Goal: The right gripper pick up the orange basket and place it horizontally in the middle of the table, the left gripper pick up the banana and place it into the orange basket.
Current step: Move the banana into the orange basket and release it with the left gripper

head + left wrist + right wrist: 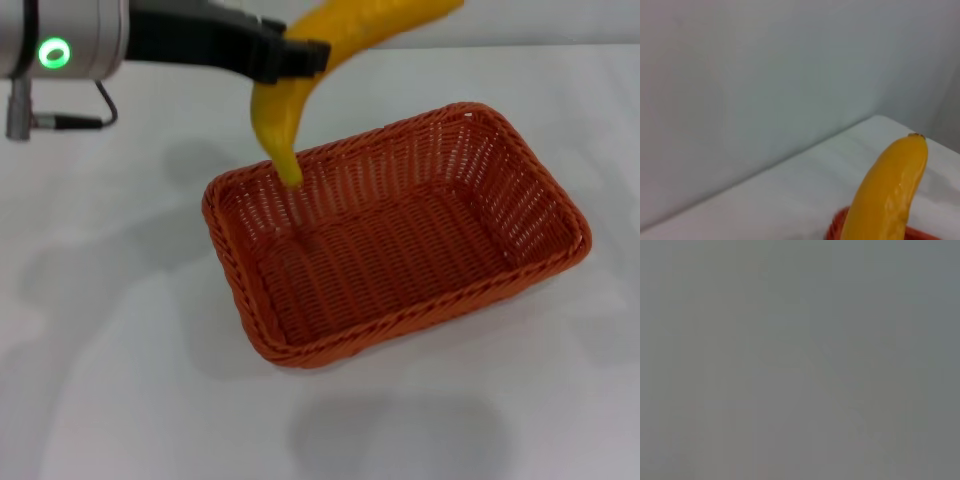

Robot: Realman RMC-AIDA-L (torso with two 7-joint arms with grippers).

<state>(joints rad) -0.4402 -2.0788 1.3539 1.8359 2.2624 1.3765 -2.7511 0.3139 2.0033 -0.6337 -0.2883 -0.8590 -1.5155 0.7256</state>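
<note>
The orange basket (395, 235) lies empty on the white table (110, 340), near the middle, long side running left to right with a slight tilt. Above its far left corner my left gripper (298, 55), on a silver wrist with a green light, is shut on the yellow banana (320, 60). The banana hangs in the air, one end pointing down at the basket's back left rim. In the left wrist view the banana (887, 195) rises in front of a bit of the orange basket (836, 227). The right gripper is out of view.
White table surface lies on all sides of the basket, with a pale wall (765, 75) behind the table's far edge. The right wrist view shows only plain grey.
</note>
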